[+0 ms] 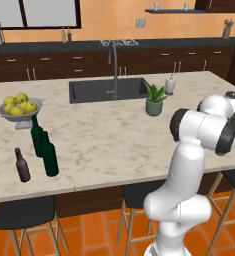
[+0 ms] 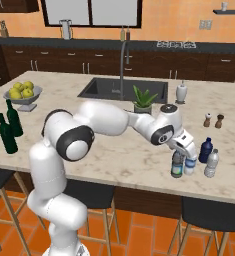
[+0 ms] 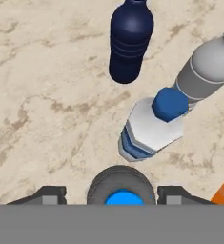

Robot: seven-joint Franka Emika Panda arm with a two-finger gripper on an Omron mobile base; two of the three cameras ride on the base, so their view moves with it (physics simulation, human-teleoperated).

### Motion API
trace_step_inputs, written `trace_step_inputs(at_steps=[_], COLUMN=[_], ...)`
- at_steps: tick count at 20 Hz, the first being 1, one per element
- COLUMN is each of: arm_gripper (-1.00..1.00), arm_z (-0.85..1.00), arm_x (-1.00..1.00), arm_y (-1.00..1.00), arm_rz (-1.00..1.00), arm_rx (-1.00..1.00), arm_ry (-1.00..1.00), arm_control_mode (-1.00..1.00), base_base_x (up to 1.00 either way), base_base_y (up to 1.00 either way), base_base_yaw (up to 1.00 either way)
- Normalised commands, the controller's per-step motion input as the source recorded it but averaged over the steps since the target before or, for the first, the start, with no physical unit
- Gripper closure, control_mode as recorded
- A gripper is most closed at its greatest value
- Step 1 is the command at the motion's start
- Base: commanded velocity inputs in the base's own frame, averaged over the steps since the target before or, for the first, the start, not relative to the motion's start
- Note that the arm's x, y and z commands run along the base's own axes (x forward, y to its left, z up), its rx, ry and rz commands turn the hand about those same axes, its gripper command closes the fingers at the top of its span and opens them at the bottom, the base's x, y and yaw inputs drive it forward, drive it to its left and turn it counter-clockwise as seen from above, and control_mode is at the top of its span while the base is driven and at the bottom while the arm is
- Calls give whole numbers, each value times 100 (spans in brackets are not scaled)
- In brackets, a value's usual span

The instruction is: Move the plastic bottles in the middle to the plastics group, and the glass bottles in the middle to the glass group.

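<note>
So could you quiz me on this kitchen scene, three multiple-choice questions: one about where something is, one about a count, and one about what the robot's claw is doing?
1. Where is the bowl of yellow fruit?
A. In the sink
B. On the marble counter, near the green bottles
C. On the wall shelf

2. How many tall green bottles stand on the counter?
A. One
B. Two
C. Four

3. What is the gripper doing?
A. Open, fingers either side of a small bottle
B. Clamped on the deep-blue bottle
C. Lifting a green bottle

Answers:
1 B: the fruit bowl sits on the counter just behind the green bottles.
2 B: a second green one stands beside the first, with a shorter brown bottle nearby.
3 A: the hand view shows the gripper with a gap on each side of the small bottle.
</note>
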Motion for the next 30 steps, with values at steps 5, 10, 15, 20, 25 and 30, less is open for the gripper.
trace_step_inputs(at_steps=[5, 10, 15, 20, 25, 30], arm_gripper=[-100, -100, -100, -100, -100, -100], arm_z=[72, 78, 19, 2, 1, 12], arm_x=[-17, -46, -61, -43, -68, -95], arm_y=[5, 40, 99, 100, 97, 71], arm_rz=[10, 18, 32, 29, 17, 0], arm_rx=[0, -6, -17, -10, 0, 16], arm_ry=[-6, -8, 0, 8, 2, -1], arm_control_mode=[-100, -100, -100, -100, -100, -100], base_base_x=[0, 0, 0, 0, 0, 0], base_base_y=[0, 0, 0, 0, 0, 0], base_base_yaw=[0, 0, 0, 0, 0, 0])
